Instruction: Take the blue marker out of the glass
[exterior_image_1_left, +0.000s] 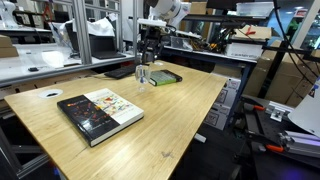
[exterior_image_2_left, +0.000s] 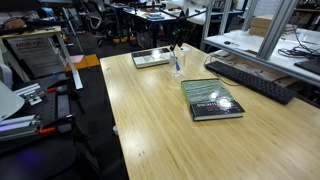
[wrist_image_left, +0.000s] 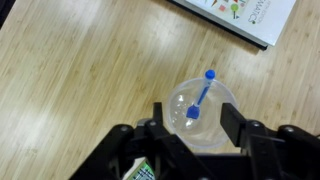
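Observation:
The glass (wrist_image_left: 214, 136) is small and clear and stands upright on the wooden table. It shows in both exterior views (exterior_image_1_left: 143, 78) (exterior_image_2_left: 177, 67). The blue marker (wrist_image_left: 201, 97) stands tilted inside it, with its capped end leaning over the rim. It shows as a thin stick in an exterior view (exterior_image_2_left: 178, 55). My gripper (wrist_image_left: 196, 120) (exterior_image_1_left: 149, 58) is open, directly above the glass, with one finger on each side of the rim and nothing held. In an exterior view it hangs just above the glass.
A green flat book (exterior_image_1_left: 164, 77) lies right beside the glass, also visible in an exterior view (exterior_image_2_left: 150, 57). A large dark-covered book (exterior_image_1_left: 100, 113) lies nearer the table's front, also in the wrist view (wrist_image_left: 240, 15). A keyboard (exterior_image_2_left: 250, 78) sits on the same table.

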